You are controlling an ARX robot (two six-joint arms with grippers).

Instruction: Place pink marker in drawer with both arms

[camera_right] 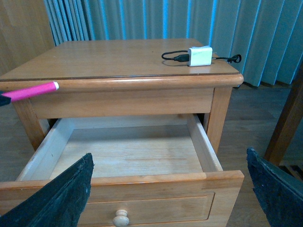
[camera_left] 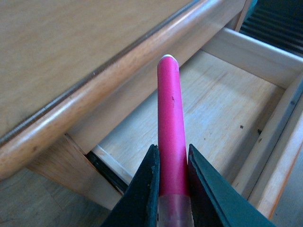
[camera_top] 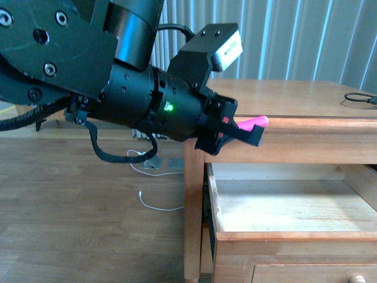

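My left gripper (camera_top: 238, 134) is shut on the pink marker (camera_top: 254, 122), holding it level beside the nightstand's left top edge, above the left side of the open drawer (camera_top: 283, 236). In the left wrist view the marker (camera_left: 170, 132) sticks out between the black fingers (camera_left: 147, 189), over the drawer's light wood floor (camera_left: 213, 109). In the right wrist view the marker (camera_right: 31, 91) shows at the left, and the drawer (camera_right: 128, 156) stands pulled out and empty, with its pale knob (camera_right: 120, 218) on the front. My right gripper (camera_right: 170, 194) is open in front of the drawer front.
A white charger block (camera_right: 200, 56) with a black cable lies on the nightstand top (camera_right: 118, 56). The cable loop also shows in the front view (camera_top: 359, 98). White cables lie on the wooden floor (camera_top: 156, 206). Blue-grey curtains hang behind.
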